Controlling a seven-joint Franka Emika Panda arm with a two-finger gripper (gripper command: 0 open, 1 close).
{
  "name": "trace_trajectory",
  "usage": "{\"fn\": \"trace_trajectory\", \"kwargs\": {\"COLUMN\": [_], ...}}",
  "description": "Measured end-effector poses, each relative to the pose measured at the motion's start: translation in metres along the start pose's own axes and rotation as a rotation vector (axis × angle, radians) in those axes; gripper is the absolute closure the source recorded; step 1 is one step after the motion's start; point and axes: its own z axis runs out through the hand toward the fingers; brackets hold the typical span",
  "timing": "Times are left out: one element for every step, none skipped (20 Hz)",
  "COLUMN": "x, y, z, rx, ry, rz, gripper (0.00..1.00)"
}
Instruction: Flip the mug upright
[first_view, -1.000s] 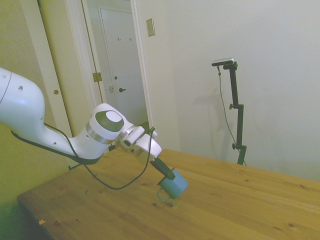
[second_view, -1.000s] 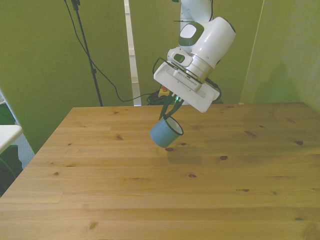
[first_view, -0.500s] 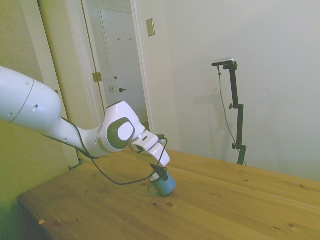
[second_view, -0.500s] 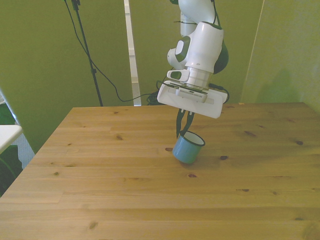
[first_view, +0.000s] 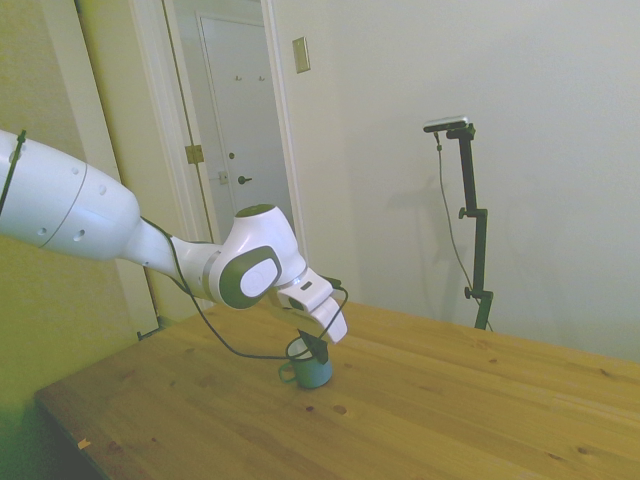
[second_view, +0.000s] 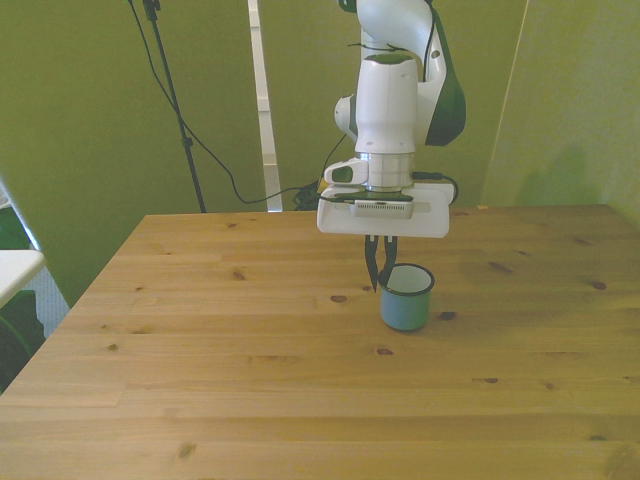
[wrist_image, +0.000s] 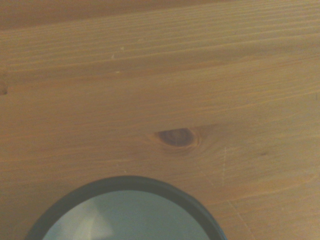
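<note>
Pincer: the white arm's two-finger gripper (second_view: 381, 272) points straight down, its dark fingers (second_view: 373, 262) drawn close together and clenched on the rim of the mug at the side toward the front view's left.
Held thing: the small teal-blue cylindrical enamel-style mug (second_view: 405, 298) stands upright with its mouth up and its base on the table.
Front view only: the two fingers appear as a narrow pair pinching the rim; the loop handle is not visible here.
Side view only: the loop handle (first_view: 287, 373) sticks out toward the picture's left, and the gripper (first_view: 314, 347) covers the mug's (first_view: 310, 368) upper edge.
Wrist view only: the mug's (wrist_image: 127, 216) dark rim and pale whitish inside, seen from above, with a dark knot (wrist_image: 176, 137) in the wood near it.
Support: the wooden plank table (second_view: 250, 380); the mug stands near its middle, somewhat toward the front view's right.
</note>
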Motion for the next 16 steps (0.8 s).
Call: {"fn": "trace_trajectory", "kwargs": {"x": [0.0010,0.0018,0.0023,0.0028,0.0030,0.0032,0.0033,0.0033,0.0033,0.0032,0.0031,0.0028,0.0026,0.0026,0.0026,0.0029], "y": [-0.0003,-0.0006,-0.0009,-0.0013,-0.0016,-0.0017,-0.0017,-0.0016,-0.0016,-0.0015,-0.0013,-0.0010,-0.0007,-0.0006,-0.0006,-0.0007], "z": [0.0005,0.0012,0.0016,0.0021,0.0024,0.0026,0.0027,0.0027,0.0027,0.0029,0.0036,0.0045,0.0053,0.0054,0.0049,0.0035], "rx": [-0.002,-0.004,-0.006,-0.007,-0.007,-0.008,-0.008,-0.008,-0.008,-0.009,-0.010,-0.012,-0.014,-0.014,-0.013,-0.011], "ry": [-0.001,-0.002,-0.003,-0.004,-0.004,-0.004,-0.004,-0.004,-0.004,-0.005,-0.006,-0.008,-0.009,-0.009,-0.008,-0.007], "rz": [0.001,0.000,0.000,0.000,-0.001,-0.002,-0.003,-0.003,-0.004,-0.006,-0.007,-0.009,-0.010,-0.010,-0.010,-0.010], "gripper": [0.00,0.00,0.00,0.00,0.00,0.00,0.00,0.00,0.00,0.00,0.00,0.00,0.00,0.00,0.00,0.00]}}
